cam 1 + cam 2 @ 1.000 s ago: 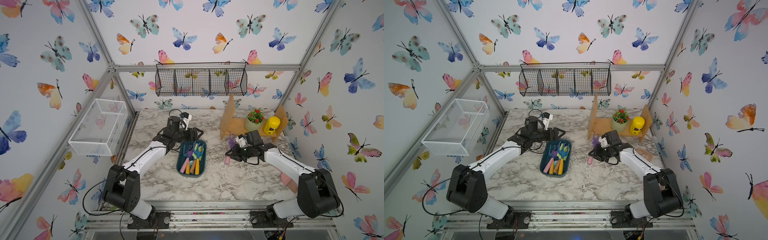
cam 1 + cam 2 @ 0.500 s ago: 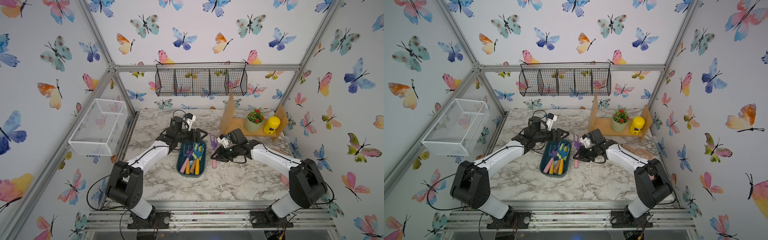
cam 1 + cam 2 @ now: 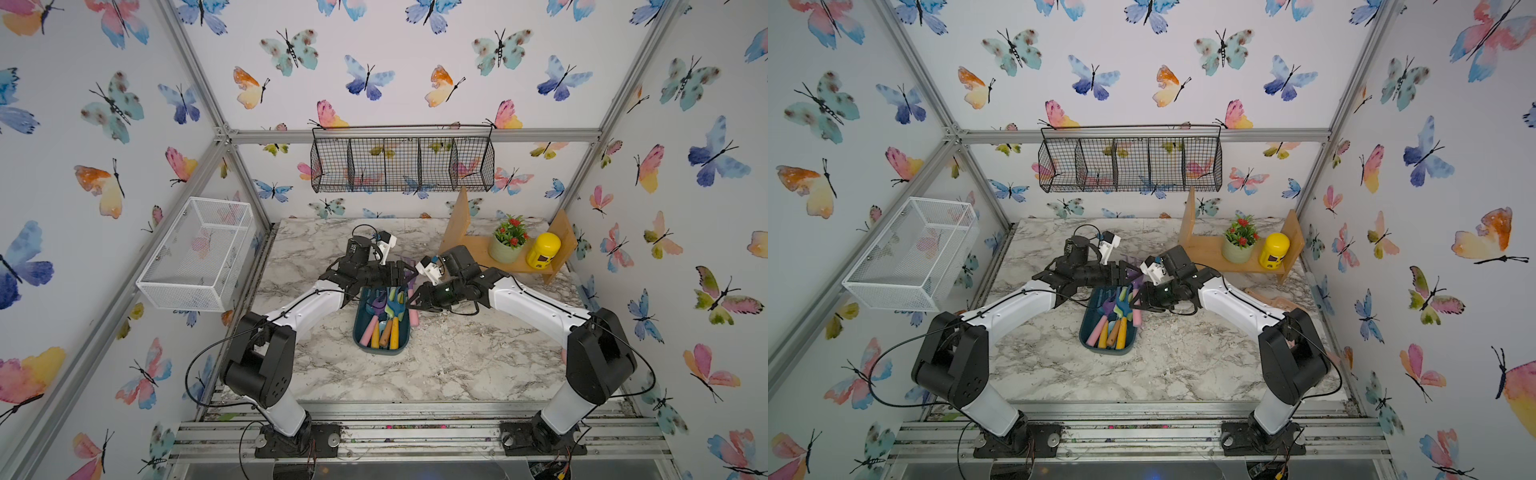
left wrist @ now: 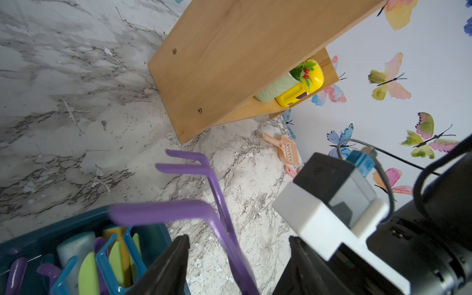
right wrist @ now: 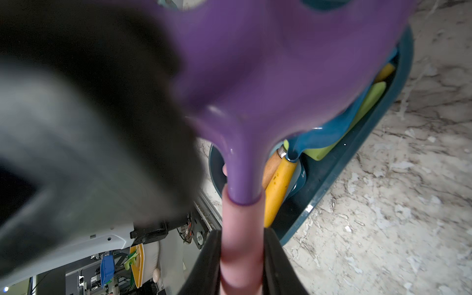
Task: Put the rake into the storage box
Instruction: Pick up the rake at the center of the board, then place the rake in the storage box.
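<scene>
Left end effector (image 4: 238, 242) released, jaws straddling the purple neck of the rake (image 4: 219, 204), contact unclear. Storage box (image 3: 381, 351) mid-desk (image 3: 457, 365), holding tools. Rake sits along its right rim, outside. Right end effector (image 5: 241, 237) clenched on the rake's pink handle.

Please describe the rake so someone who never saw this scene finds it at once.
On the marble table, find the teal storage box of toy tools in the middle. At its side nearer the wooden shelf, the right gripper holds the rake by the handle. Only it is gripped, not lying in the box, and it has a pink handle with long bent purple prongs.
</scene>
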Controlling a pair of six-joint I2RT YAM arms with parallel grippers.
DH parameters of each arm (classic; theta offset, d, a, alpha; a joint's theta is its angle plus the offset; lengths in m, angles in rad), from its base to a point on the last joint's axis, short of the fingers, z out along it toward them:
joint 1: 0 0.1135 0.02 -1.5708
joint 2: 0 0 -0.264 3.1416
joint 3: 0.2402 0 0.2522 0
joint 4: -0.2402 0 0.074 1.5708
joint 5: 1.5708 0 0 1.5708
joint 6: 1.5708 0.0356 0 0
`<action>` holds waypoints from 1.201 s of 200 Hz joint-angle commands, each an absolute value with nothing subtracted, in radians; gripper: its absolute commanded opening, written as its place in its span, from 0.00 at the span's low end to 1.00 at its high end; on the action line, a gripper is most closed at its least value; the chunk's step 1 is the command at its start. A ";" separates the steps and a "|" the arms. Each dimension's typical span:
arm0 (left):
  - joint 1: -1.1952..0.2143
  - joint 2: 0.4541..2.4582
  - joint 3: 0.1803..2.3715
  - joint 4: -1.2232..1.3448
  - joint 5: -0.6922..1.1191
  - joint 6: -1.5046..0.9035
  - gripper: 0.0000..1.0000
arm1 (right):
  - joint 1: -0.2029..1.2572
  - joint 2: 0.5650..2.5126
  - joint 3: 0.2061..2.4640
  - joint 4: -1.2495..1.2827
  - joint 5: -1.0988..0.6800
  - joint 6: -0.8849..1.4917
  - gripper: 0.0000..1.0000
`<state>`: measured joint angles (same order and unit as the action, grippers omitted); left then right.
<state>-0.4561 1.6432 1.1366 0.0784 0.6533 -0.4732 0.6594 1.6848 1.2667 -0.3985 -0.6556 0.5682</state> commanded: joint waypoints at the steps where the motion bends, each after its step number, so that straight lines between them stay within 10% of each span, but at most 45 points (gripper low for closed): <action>1: -0.462 1.655 1.147 0.098 0.682 -0.465 0.51 | 0.675 1.690 1.293 -0.449 -0.666 0.531 0.14; 24: -0.462 1.661 1.157 0.062 0.681 -0.446 0.16 | 0.675 1.685 1.298 -0.465 -0.640 0.523 0.14; 48: -0.462 1.656 1.156 0.025 0.668 -0.428 0.00 | 0.675 1.681 1.301 -0.473 -0.621 0.523 0.15; 99: -0.461 1.573 1.119 -0.091 0.569 -0.337 0.00 | 0.675 1.636 1.283 -0.457 -0.501 0.551 0.65; 240: -0.383 1.460 0.921 -0.126 0.410 -0.250 0.00 | 0.674 1.608 1.228 -0.419 -0.460 0.574 0.67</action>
